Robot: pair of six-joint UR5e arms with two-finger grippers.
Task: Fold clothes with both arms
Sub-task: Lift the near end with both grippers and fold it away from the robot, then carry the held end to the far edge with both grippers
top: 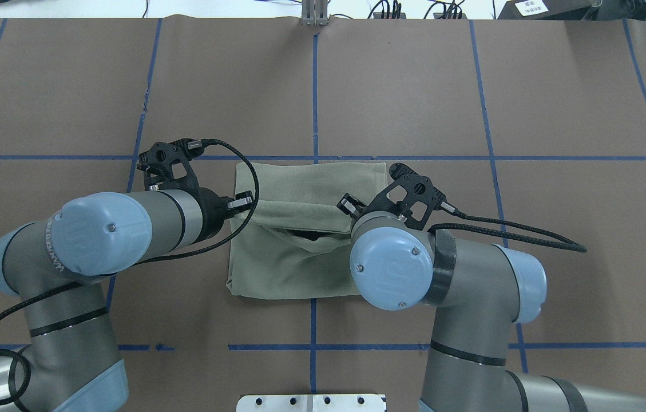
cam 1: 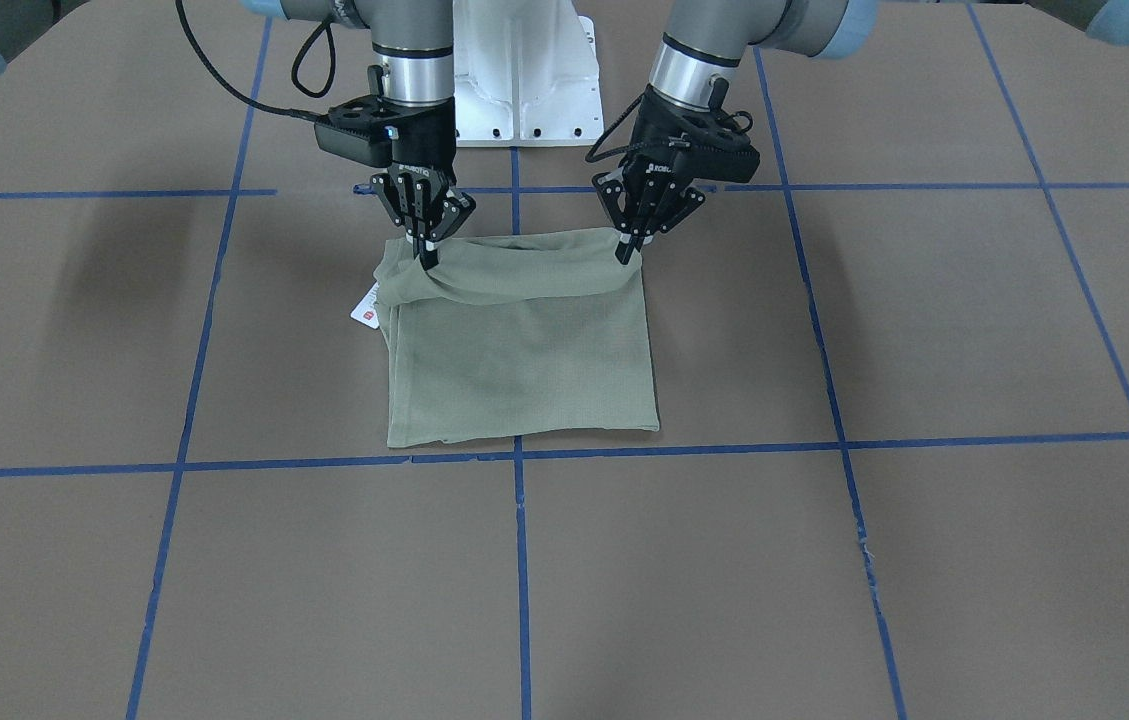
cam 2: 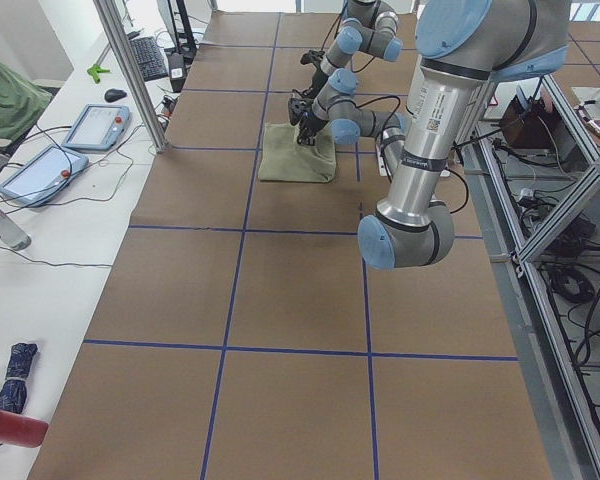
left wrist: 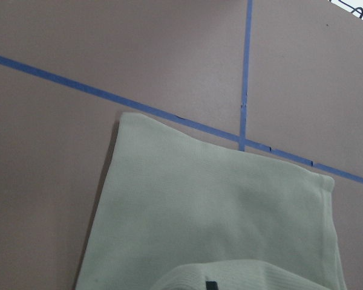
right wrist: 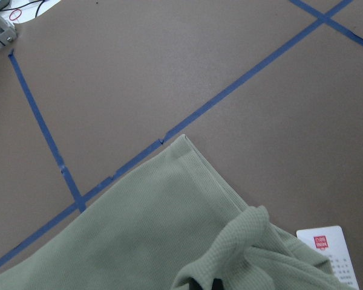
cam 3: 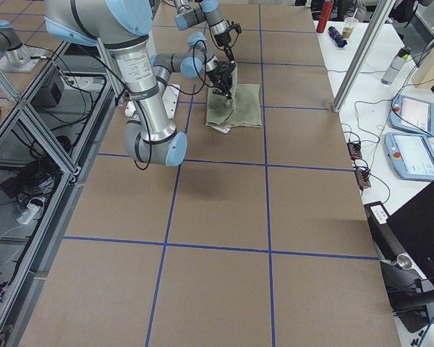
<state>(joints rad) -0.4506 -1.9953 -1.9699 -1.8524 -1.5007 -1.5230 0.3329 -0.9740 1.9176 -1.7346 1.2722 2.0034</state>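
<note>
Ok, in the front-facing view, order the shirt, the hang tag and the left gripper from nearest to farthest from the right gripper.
1. Green shirt: pinched in the right gripper.
2. White hang tag: just beside it, at the shirt's edge.
3. Left gripper: at the raised edge's other end.

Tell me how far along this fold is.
Done: the shirt is already a compact rectangle, no sleeves showing. In hand: the left gripper and right gripper each pinch a corner of its robot-side edge, lifted. Left, probably: carrying that edge over to the far edge, then releasing.
</note>
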